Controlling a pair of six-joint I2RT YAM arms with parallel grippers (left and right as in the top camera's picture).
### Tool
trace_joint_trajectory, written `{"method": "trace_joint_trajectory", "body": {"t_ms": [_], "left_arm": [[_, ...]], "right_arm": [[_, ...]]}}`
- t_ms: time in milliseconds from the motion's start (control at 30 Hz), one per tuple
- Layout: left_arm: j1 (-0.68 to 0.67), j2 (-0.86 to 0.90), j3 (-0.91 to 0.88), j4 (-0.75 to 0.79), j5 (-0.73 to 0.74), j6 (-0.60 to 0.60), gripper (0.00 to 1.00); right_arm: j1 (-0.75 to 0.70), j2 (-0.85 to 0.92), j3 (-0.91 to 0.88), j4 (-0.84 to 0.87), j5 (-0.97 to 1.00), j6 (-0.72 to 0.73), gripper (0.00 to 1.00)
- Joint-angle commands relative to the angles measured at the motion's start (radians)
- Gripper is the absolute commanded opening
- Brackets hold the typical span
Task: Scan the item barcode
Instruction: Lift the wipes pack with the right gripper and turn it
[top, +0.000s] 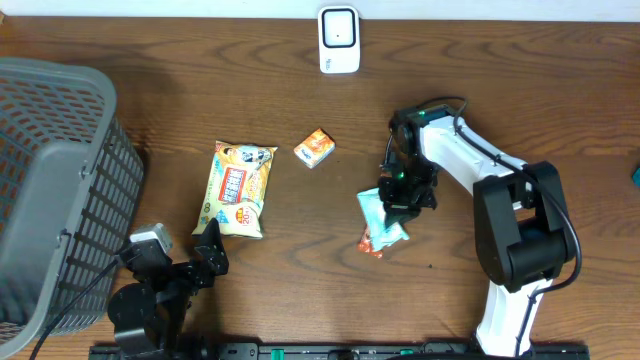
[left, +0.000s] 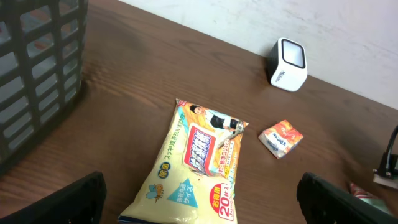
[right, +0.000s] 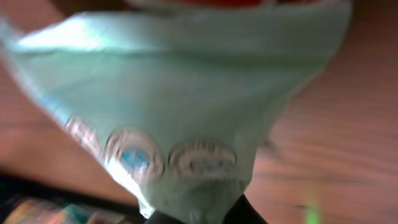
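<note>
**Desk:** What's closest to you?

**Me:** At 7 o'clock my left gripper (top: 210, 250) sits well above the brown wooden table (top: 300, 290), fingers spread wide and holding nothing. Its wrist view looks out at the yellow soft pack of wet wipes (left: 199, 168), which lies flat at about 9 o'clock of centre.

**Desk:** And the item?

**Me:** The mint-green film packet over a separate red one (top: 385, 232) is at 4 o'clock, under my right gripper (top: 400, 205). The jaws are pressed nearly together on its far part, and the right wrist view is filled with green film bunching down into the fingertips. I can't tell whether its near end touches the wood.

**Desk:** How will it behave?

**Me:** I judge it light, limp and slick. Pinched at one edge, it will likely droop and swing. The film may also crease over the barcode, which I can't find in any view. I'd sooner hold it on a sealed seam, where the layers are stiffer, than on the puffy middle.

**Desk:** Further out?

**Me:** A small orange carton (top: 315, 148) lies near centre, toward 12, apart from everything else. The grey plastic mesh basket (top: 50, 180) fills 9 o'clock. At 12 o'clock, by the far edge, stands the white box-shaped barcode scanner (top: 339, 40), well apart from the packet. I reckon that gap calls for a slow carry.
</note>
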Motion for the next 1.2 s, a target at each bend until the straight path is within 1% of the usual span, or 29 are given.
{"method": "trace_joint_trajectory", "body": {"t_ms": [0,33,67,100,133,167,200,233,267,300,400,467,500,600,667,733,867,933,967,1000,1067,1167], "left_arm": [[0.002,-0.003,-0.002,0.003,0.012,-0.005,0.98],[0.002,-0.003,-0.002,0.003,0.012,-0.005,0.98],[0.002,-0.003,-0.002,0.003,0.012,-0.005,0.98],[0.002,-0.003,-0.002,0.003,0.012,-0.005,0.98],[0.002,-0.003,-0.002,0.003,0.012,-0.005,0.98],[0.002,-0.003,-0.002,0.003,0.012,-0.005,0.98],[0.002,-0.003,-0.002,0.003,0.012,-0.005,0.98],[0.002,-0.003,-0.002,0.003,0.012,-0.005,0.98],[0.002,-0.003,-0.002,0.003,0.012,-0.005,0.98],[0.002,-0.003,-0.002,0.003,0.012,-0.005,0.98],[0.002,-0.003,-0.002,0.003,0.012,-0.005,0.98],[0.002,-0.003,-0.002,0.003,0.012,-0.005,0.98],[0.002,-0.003,-0.002,0.003,0.012,-0.005,0.98],[0.002,-0.003,-0.002,0.003,0.012,-0.005,0.98],[0.002,-0.003,-0.002,0.003,0.012,-0.005,0.98],[0.002,-0.003,-0.002,0.003,0.012,-0.005,0.98],[0.002,-0.003,-0.002,0.003,0.012,-0.005,0.98],[0.002,-0.003,-0.002,0.003,0.012,-0.005,0.98],[0.002,-0.003,-0.002,0.003,0.012,-0.005,0.98],[0.002,-0.003,-0.002,0.003,0.012,-0.005,0.98],[0.002,-0.003,-0.002,0.003,0.012,-0.005,0.98],[0.002,-0.003,-0.002,0.003,0.012,-0.005,0.98]], "right_arm": [[-0.003,0.008,0.0,0.021,0.381,-0.003,0.01],[-0.003,0.008,0.0,0.02,0.433,0.014,0.02],[-0.005,0.008,0.0,0.019,0.464,0.035,0.07],[-0.006,0.008,0.0,0.022,0.481,0.048,0.15],[-0.007,0.008,0.001,0.028,0.485,0.048,0.17],[-0.007,0.008,0.013,0.037,0.507,0.048,0.29],[-0.007,0.008,0.024,0.037,0.511,0.047,0.49],[-0.007,0.008,0.043,0.03,0.514,0.042,0.67],[-0.006,0.008,0.058,0.022,0.515,0.039,0.77],[-0.006,0.006,0.089,0.004,0.518,0.039,0.99],[0.002,-0.022,0.189,-0.051,0.516,0.051,0.99],[0.013,-0.066,0.214,-0.067,0.509,0.051,0.99],[0.028,-0.125,0.214,-0.073,0.497,0.051,0.99],[0.062,-0.22,0.209,-0.084,0.495,0.072,0.99],[0.091,-0.271,0.193,-0.062,0.49,0.077,0.99],[0.142,-0.312,0.155,-0.021,0.499,0.074,0.99],[0.212,-0.304,0.045,0.053,0.534,0.071,0.99],[0.224,-0.294,-0.052,0.163,0.541,0.005,0.99],[0.223,-0.29,-0.103,0.219,0.546,-0.037,0.97],[0.223,-0.29,-0.15,0.248,0.583,-0.049,0.91],[0.224,-0.29,-0.192,0.257,0.646,-0.013,0.99],[0.235,-0.29,-0.199,0.257,0.729,0.014,0.99]]}}
